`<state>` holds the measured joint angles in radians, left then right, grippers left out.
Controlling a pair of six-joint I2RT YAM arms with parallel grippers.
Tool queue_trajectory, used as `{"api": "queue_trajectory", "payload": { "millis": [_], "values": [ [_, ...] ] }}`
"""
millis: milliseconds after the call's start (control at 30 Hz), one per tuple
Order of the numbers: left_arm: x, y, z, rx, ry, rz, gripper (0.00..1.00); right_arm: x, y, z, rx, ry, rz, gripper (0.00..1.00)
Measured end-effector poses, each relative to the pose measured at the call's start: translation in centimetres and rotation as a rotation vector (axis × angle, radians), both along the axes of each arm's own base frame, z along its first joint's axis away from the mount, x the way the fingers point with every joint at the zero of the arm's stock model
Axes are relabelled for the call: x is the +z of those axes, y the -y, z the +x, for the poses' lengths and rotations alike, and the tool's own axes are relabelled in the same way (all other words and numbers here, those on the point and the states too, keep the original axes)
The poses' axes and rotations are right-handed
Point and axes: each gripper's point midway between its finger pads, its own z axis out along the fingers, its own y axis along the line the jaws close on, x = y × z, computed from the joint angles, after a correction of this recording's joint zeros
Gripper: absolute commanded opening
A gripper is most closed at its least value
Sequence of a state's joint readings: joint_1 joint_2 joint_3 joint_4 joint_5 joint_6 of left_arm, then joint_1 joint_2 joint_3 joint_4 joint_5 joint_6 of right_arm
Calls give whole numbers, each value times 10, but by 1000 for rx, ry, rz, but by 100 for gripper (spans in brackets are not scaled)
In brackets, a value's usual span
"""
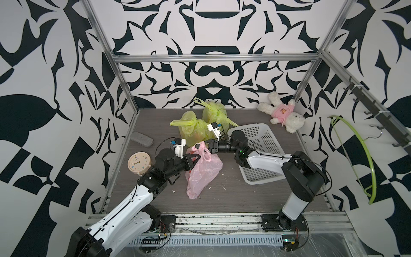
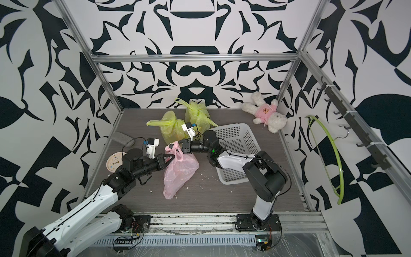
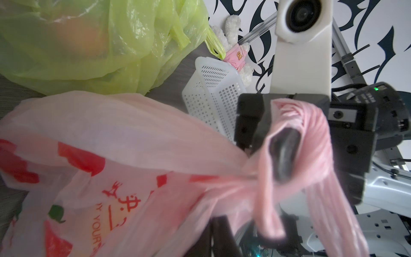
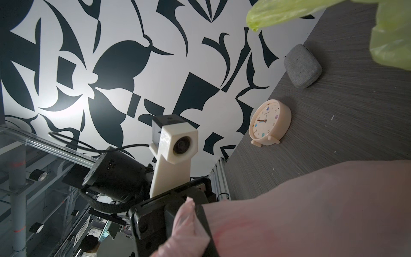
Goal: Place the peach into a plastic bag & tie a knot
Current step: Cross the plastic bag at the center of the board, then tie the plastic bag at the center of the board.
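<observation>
The pink bag (image 1: pixel 204 175) lies slumped on the table (image 1: pixel 233 198) between the two arms, with its handles (image 1: pixel 206 153) drawn up toward the tools. We cannot make out the peach as a distinct shape. Only a faint orange tint shows through the film, so we judge it to be inside the pink bag without confirming it.

The left tool (image 1: pixel 197 158) is closed, and the right wrist view shows pink film pinched between its jaws. The right tool (image 1: pixel 200 146) is also closed, with a handle strand looped around it in the left wrist view.

We identify the following hazards for the knotting step:

- **Slip.** Each tool holds only a thin gather of film. A pull apart can draw the strand out of the closed jaws.
- **Tear.** The film is thin. A hard pull against the weight of the contents can stretch or split a handle.
- **Trapped tool.** The strand looped around the right tool can cinch onto it as the knot tightens.
- **Collision.** The two tools sit near each other. Crossing the handles can bring the tools or their wrist cameras into contact.
- **Spill.** The mouth is not tied. Lifting or tilting can let the peach roll out.
- **Snag.** The green bags (image 1: pixel 195 130) lie just behind the right tool, and the basket (image 1: pixel 266 128) lies beside its arm. A wide sweep can drag either.
</observation>
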<state>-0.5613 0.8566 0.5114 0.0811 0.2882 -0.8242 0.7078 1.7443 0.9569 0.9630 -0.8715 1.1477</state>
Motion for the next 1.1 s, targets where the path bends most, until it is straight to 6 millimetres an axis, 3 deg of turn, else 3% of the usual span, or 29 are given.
{"api": "queue_trajectory", "payload": {
  "millis": [100, 333, 600, 700, 800, 900, 967, 1100],
  "values": [
    [-7, -5, 3, 38, -9, -3, 2, -7, -7, -2, 16, -25, 3, 0],
    [-15, -21, 4, 135, -27, 10, 40, -10, -13, -7, 34, -42, 13, 0],
    [-8, -37, -17, 139, -33, 42, 68, -4, -3, 7, 6, -18, 35, 0],
    [7, -43, -27, 131, -12, 46, 69, -4, -1, 9, 2, -17, 35, 0],
    [35, -50, -37, 126, 38, 41, 66, -4, -1, 8, 5, -16, 35, 0],
    [66, -57, -43, 131, 107, 33, 51, -5, -1, 8, 7, -18, 33, 0],
    [84, -59, -45, 136, 146, 26, 47, -5, -1, 8, 9, -19, 30, 0],
    [92, -51, -36, 119, 148, 38, 44, -6, -1, 7, 13, -19, 29, 0]
  ]
}}
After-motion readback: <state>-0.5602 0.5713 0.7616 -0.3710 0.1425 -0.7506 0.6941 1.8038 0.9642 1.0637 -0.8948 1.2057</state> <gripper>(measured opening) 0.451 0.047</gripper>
